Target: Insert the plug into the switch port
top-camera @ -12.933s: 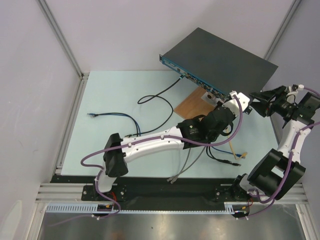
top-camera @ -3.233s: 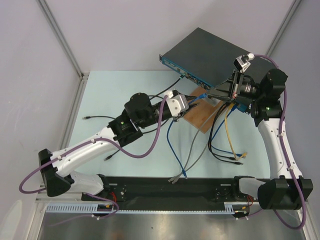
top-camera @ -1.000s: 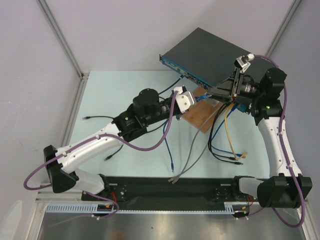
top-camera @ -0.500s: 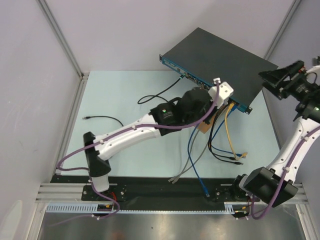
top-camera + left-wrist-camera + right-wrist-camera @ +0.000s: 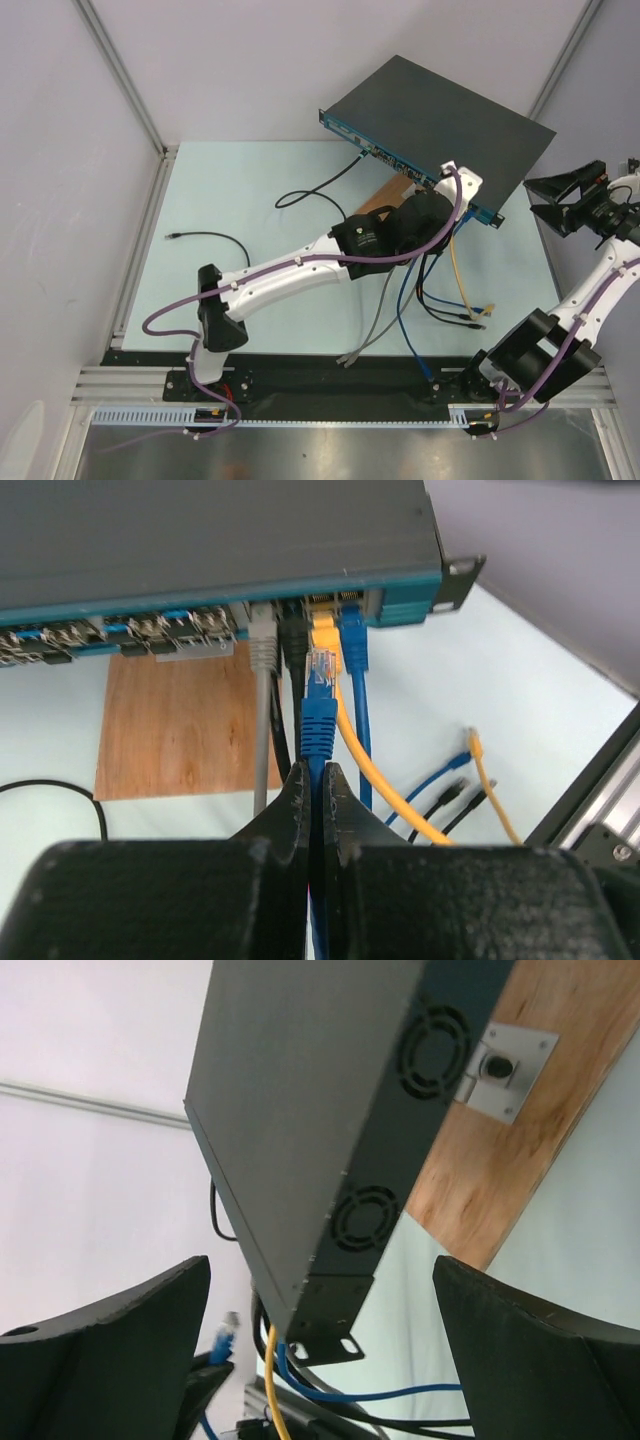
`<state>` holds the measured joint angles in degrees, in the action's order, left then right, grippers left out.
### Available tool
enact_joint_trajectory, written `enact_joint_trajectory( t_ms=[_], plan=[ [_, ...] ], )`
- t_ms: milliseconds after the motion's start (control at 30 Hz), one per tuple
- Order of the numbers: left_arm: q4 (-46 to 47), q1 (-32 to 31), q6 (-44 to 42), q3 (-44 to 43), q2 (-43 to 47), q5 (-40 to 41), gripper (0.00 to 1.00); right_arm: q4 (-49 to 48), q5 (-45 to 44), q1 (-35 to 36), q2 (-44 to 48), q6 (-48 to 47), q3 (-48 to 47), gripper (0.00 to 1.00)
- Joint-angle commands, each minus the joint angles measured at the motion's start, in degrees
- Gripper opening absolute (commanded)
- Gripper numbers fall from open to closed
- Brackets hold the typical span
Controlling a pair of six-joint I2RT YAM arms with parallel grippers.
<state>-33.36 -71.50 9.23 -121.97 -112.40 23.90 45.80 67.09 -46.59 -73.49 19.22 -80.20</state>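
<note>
The switch (image 5: 435, 120) is a flat black box with a blue front face (image 5: 200, 620), propped at the back right. Grey, black, yellow and blue cables sit in its right-hand sockets. My left gripper (image 5: 312, 772) is shut on a blue cable just behind its blue plug (image 5: 319, 695). The plug's clear tip points at the front face, a little short of it, just below the plugged yellow connector (image 5: 323, 632). In the top view this gripper (image 5: 440, 195) is at the switch's front right. My right gripper (image 5: 542, 203) is open and empty beside the switch's right end (image 5: 400, 1160).
A brown wooden board (image 5: 372, 212) lies under the switch's front; it also shows in the left wrist view (image 5: 180, 720). Loose yellow, blue and black cable ends (image 5: 478, 315) lie near the front right. A black cable (image 5: 205, 237) lies at the left. Frame rails border the table.
My left gripper has stayed at about the same place along the switch's front with the blue cable. My right gripper has moved up, nearer the front, away from the switch's back corner.
</note>
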Motion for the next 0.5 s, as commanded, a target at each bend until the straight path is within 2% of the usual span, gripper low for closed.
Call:
enact_joint_trajectory(
  t_ms=[0, 300, 467],
  plan=[
    [0.93, -0.04, 3.33, -4.50, -1.06, 2.56, 0.00, -7.64, 3.31, 0.01, 0.02, 3.53, 3.03, 1.00],
    [1.11, -0.13, 2.89, -5.82, -3.88, 4.83, 0.00, -22.41, 4.90, 4.66, 0.54, 14.16, 12.69, 0.96],
    [1.29, -0.13, 2.81, -6.43, -4.49, 4.58, 0.00, -29.79, 3.05, 9.05, 2.12, 19.18, 16.48, 0.90]
  ],
)
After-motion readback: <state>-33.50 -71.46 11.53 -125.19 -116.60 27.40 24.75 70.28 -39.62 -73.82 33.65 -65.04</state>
